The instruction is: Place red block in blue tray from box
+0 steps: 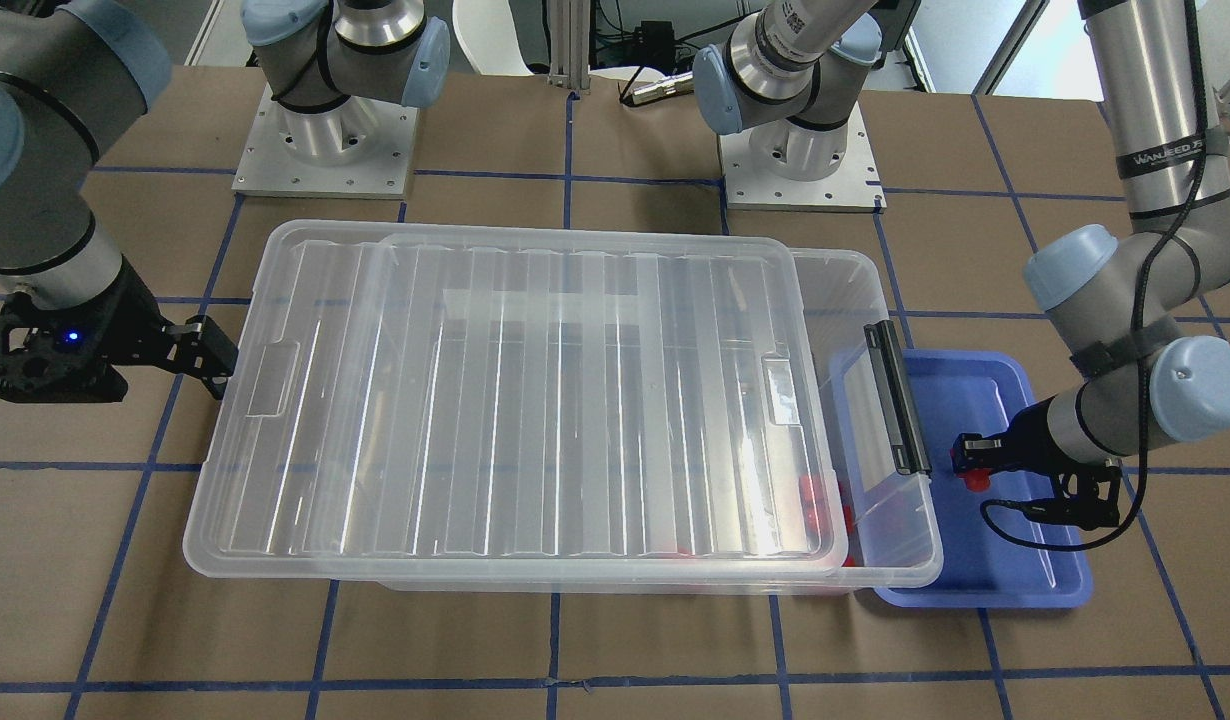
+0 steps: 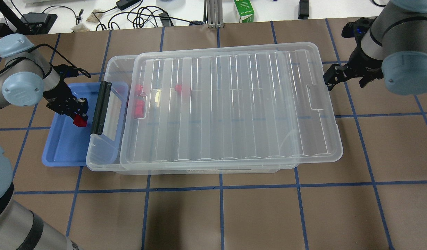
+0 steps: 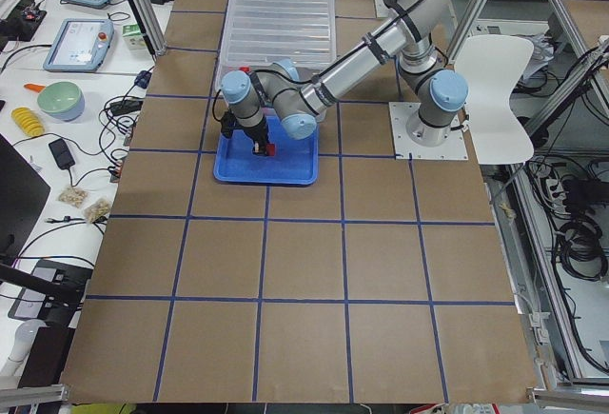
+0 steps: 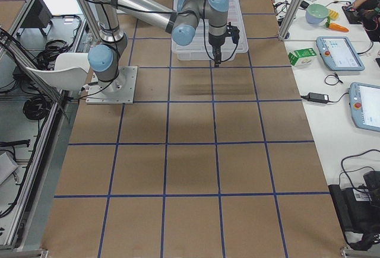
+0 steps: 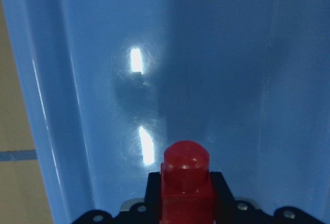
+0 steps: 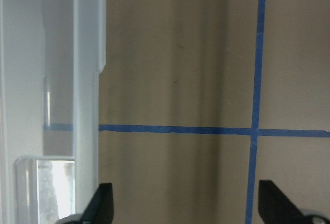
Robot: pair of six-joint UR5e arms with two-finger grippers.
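My left gripper (image 2: 77, 110) is shut on a red block (image 2: 80, 120), stub pointing sideways, and holds it over the blue tray (image 2: 60, 149). The left wrist view shows the block (image 5: 186, 183) between the jaws above the tray floor (image 5: 232, 54). The tray lies at the black-bar end (image 2: 101, 107) of the clear box (image 2: 95, 152). The ribbed lid (image 2: 234, 104) is slid toward my right, leaving that end of the box uncovered. More red blocks (image 2: 140, 107) lie inside the box. My right gripper (image 2: 329, 81) is open and empty beside the lid's far end, over bare table (image 6: 175, 80).
The box partly overlaps the tray's inner edge (image 1: 935, 520). Both arm bases (image 1: 325, 140) stand behind the box in the front-facing view. Cables and a green carton (image 2: 243, 10) lie beyond the table's far edge. Brown table with blue tape lines (image 2: 220, 184) lies in front of the box.
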